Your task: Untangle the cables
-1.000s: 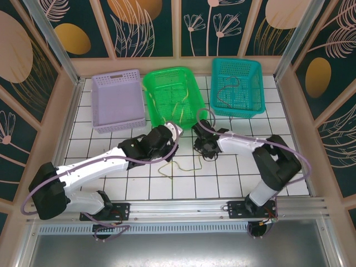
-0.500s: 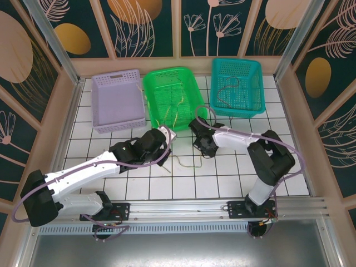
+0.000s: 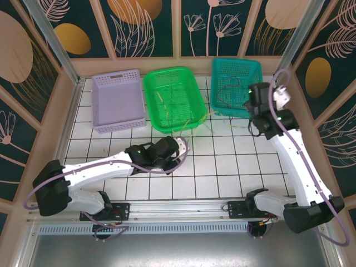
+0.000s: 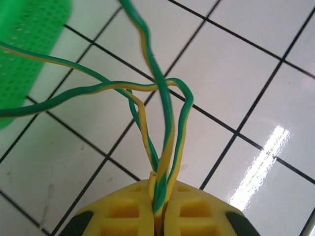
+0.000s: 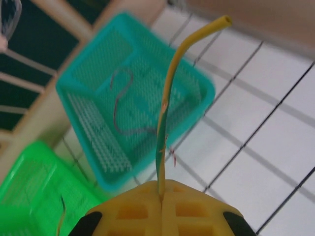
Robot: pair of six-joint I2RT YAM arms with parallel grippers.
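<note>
I find my left gripper clamped on the looped green-yellow cables low over the tiles, my right gripper pinching one yellow cable held high near the teal basket, apparently to draw it free.

The bench is surfaced in glossy white square tiles with thin dark grout lines, and a bright streak of glare lies across one tile. A low pale wooden rim borders it at the back and sides. Behind rise dark teal wall panels printed with cream leaves and flowers and orange ovals, divided by pale wooden slats. Slanted aluminium posts stand at the back corners. An aluminium rail runs along the near edge, with grey sheet metal below it.
</note>
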